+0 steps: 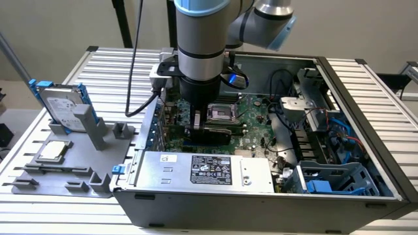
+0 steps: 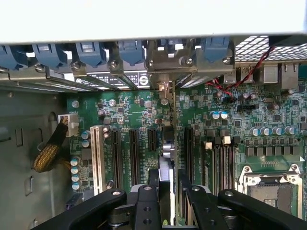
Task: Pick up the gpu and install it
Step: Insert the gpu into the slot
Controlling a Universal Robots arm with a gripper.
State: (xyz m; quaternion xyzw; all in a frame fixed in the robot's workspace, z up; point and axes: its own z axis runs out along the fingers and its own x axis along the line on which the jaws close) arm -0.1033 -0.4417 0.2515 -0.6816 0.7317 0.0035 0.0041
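Wrist view: gpu (image 2: 166, 158) edge-on, bracket toward chassis wall

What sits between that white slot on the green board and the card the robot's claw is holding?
In the wrist view, three black slots lie between the white slot and the gpu.

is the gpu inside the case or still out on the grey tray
Inside the case: the gpu stands on edge between the hand's fingers over the motherboard slots. Fully seated: cannot tell.

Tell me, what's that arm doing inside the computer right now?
Gripper shut on gpu, down inside the case. Gpu held on edge over the motherboard slots. Nothing blocking seen.
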